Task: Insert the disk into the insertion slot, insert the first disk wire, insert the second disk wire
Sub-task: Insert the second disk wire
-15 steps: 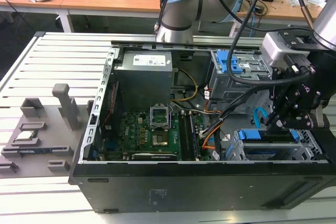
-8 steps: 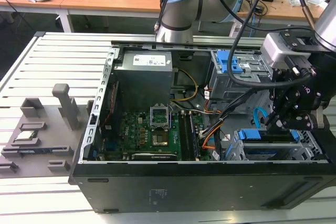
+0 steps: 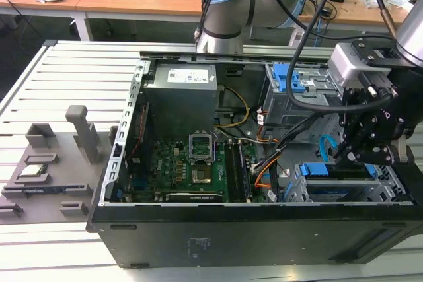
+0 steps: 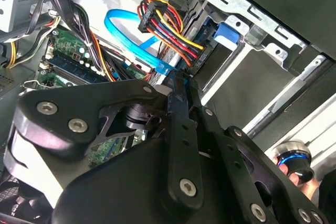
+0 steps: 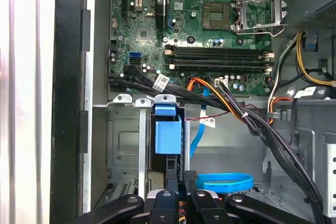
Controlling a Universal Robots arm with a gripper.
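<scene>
Exterior view – case: an open black tower case (image 3: 198, 236) lies on a slatted white table (image 3: 59, 77), with a green motherboard (image 3: 192, 170) on its floor.
Exterior view – cage: the insertion slot (image 3: 347, 189) is a low bay of perforated silver sheet metal at the exterior view's right; the disk (image 3: 316, 170) sits in it, its bright blue carrier frame showing at the open end.
Exterior view – arm: the black gripper (image 3: 353, 153) hangs just above the cage, close by the case's right wall, with looped cables crowding the space around it.
Second wrist view – claw: the matte black, bolted fingers (image 4: 181, 129) meet at their tips on a flat blue wire (image 4: 134, 40) beside a bundle of red, yellow and black wires (image 4: 168, 27).
Second wrist view – drive end: a blue tab (image 4: 227, 35) sits inside the silver frame.
First wrist view – layout: the disk's blue frame (image 5: 167, 135) is seated between silver walls, a blue coil (image 5: 223, 182) beside it, with black cables (image 5: 210, 100) crossing overhead.
</scene>
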